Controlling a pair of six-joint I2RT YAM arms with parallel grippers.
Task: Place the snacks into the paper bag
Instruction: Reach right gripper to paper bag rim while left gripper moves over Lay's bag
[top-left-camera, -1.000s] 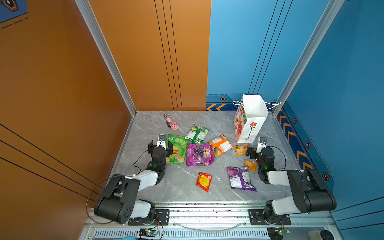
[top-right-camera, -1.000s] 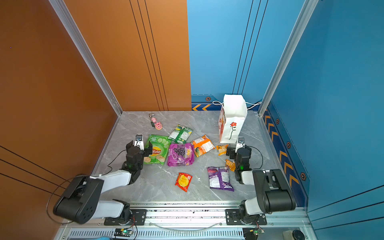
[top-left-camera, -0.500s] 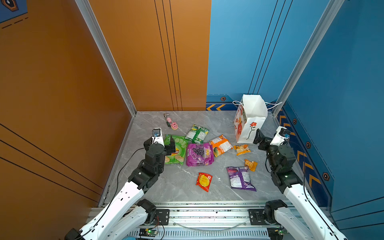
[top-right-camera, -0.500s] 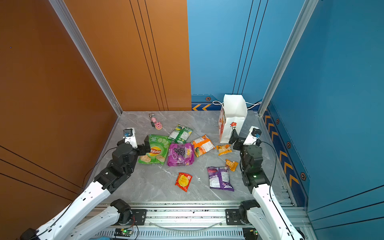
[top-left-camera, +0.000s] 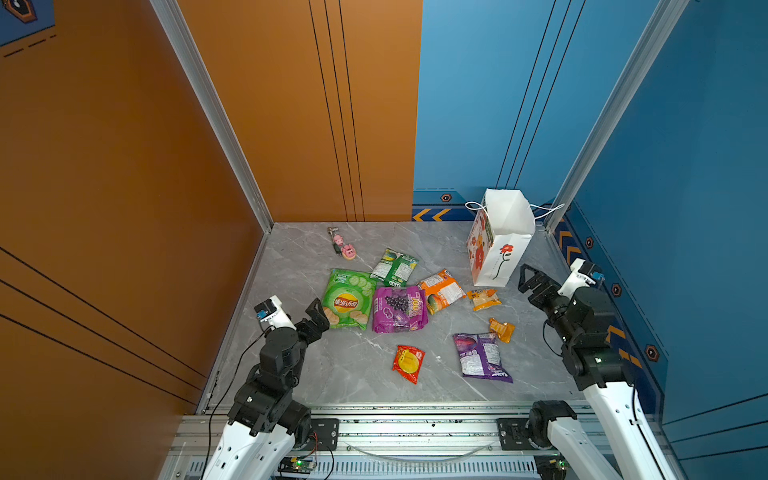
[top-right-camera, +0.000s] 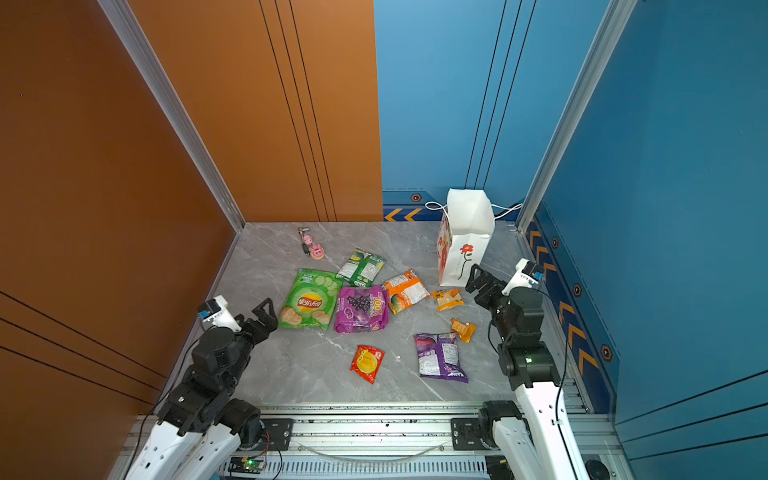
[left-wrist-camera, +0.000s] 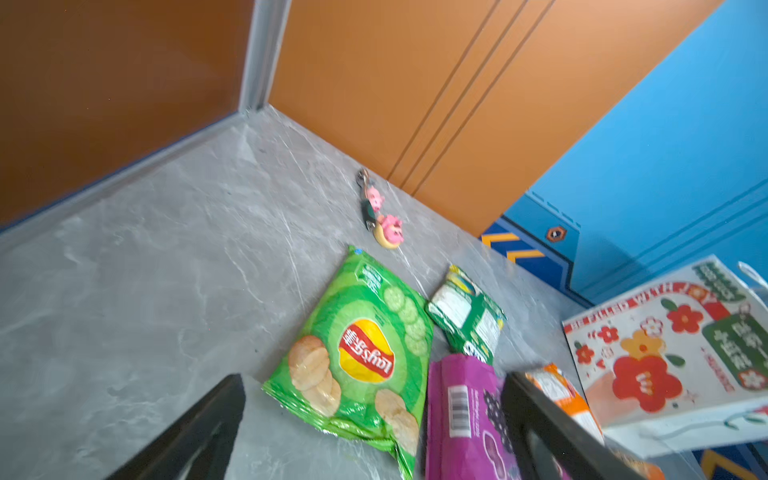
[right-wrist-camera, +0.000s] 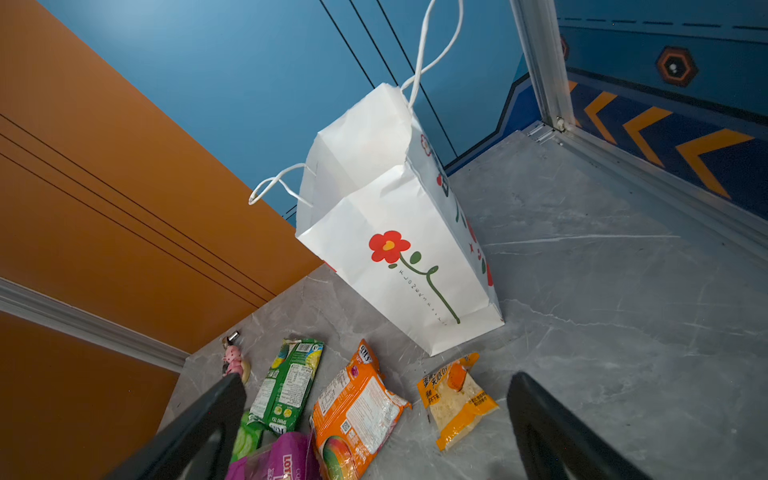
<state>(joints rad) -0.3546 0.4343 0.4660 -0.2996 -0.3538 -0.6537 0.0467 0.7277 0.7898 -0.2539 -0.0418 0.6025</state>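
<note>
We judge the task unstarted: eight snacks (top-left-camera: 400, 309) lie across the worktop (top-left-camera: 357, 374), the paper bag (top-left-camera: 505, 232) stands by its far right corner, and the left gripper (top-left-camera: 318, 317) and right gripper (top-left-camera: 524, 277) are wide and empty.

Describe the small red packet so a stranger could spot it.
Find the tall white paper bag with a red flower, back right. In front of it lies a white-labelled purple foil packet; left of that sits the small red foil packet, the only red one.
</note>
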